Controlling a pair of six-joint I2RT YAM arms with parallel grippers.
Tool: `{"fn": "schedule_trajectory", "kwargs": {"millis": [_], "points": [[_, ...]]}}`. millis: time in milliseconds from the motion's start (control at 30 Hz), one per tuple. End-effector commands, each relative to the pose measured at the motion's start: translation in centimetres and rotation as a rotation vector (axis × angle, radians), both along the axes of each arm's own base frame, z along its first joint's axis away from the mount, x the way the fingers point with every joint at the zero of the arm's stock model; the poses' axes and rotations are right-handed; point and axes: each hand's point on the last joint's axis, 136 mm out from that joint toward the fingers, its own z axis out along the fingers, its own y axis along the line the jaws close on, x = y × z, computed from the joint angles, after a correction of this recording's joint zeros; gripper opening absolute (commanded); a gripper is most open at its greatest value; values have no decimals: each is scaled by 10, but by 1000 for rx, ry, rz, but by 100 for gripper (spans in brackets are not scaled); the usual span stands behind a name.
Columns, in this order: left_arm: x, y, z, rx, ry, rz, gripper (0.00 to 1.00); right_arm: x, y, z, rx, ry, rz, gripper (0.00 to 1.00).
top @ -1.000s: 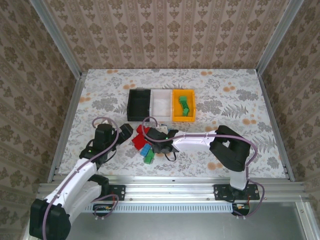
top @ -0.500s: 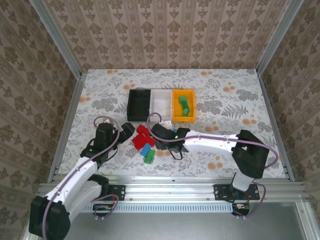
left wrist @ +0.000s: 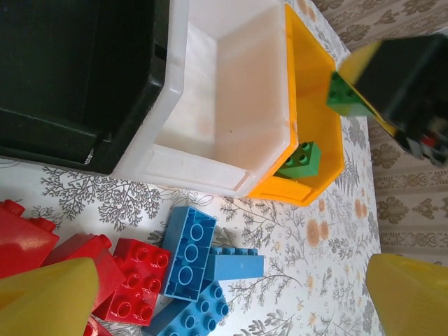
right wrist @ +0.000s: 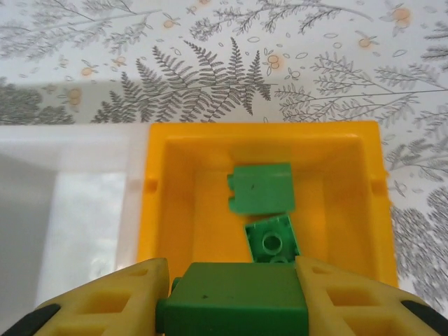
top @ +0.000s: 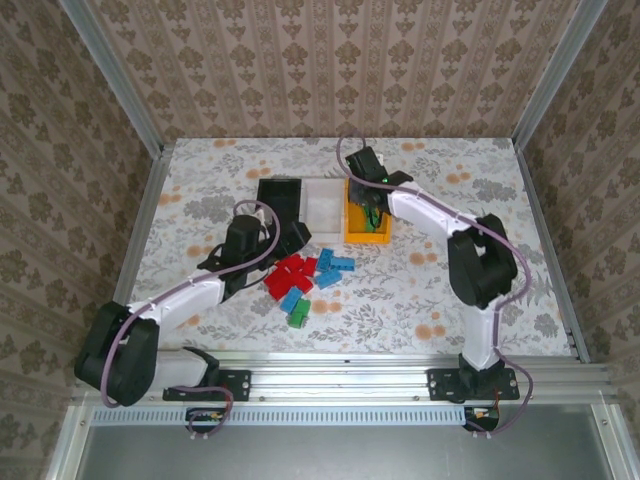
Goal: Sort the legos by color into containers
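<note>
Over the orange-yellow bin point(top: 352, 235) now: your right gripper point(top: 372, 203) was down at the pile a second ago and has swung across with a green brick point(right wrist: 234, 304) clamped between its fingers. The brick hangs above the bin, not released yet. Two green bricks point(right wrist: 261, 187) already lie on the bin floor, so the colour match is right. A drop looks like all that's left for this one.

Your left gripper point(top: 290, 238) has come up from the near-left to the pile, jaws wide apart, holding nothing, just in front of the black bin point(top: 262, 210). The pile has spread: blue bricks point(top: 330, 268) now lie to the right of the red bricks point(top: 288, 275). A loose green brick point(top: 298, 319) sits at the pile's near edge. The black bin and white bin point(top: 325, 184) hold no bricks that I can see, so red and blue are still to do.

Surface: flat table cover point(top: 450, 285), grey fern and orange flower print, busy behind small bricks. Room: damask wallpaper panels point(top: 330, 70) on three sides, aluminium posts point(top: 110, 75) at the corners.
</note>
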Motion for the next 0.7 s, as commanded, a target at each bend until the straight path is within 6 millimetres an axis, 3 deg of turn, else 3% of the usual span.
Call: {"fn": "schedule_trajectory", "kwargs": {"millis": [0,200,467,567,667], "points": [[1,-3,12,-32,-14,-7,100,5,1,-22,-17,88,49,41],[-5,13,15,13,-30,26,100,12,-2,-29,-28,108,46,52],[-8,25,27,28,-64,44,100,-4,-7,14,-29,31,45,62],[-10,33,29,36,-72,59,100,-26,3,36,-26,-2,75,61],[-13,50,26,56,-72,113,100,-73,31,46,-23,-17,138,60]]}}
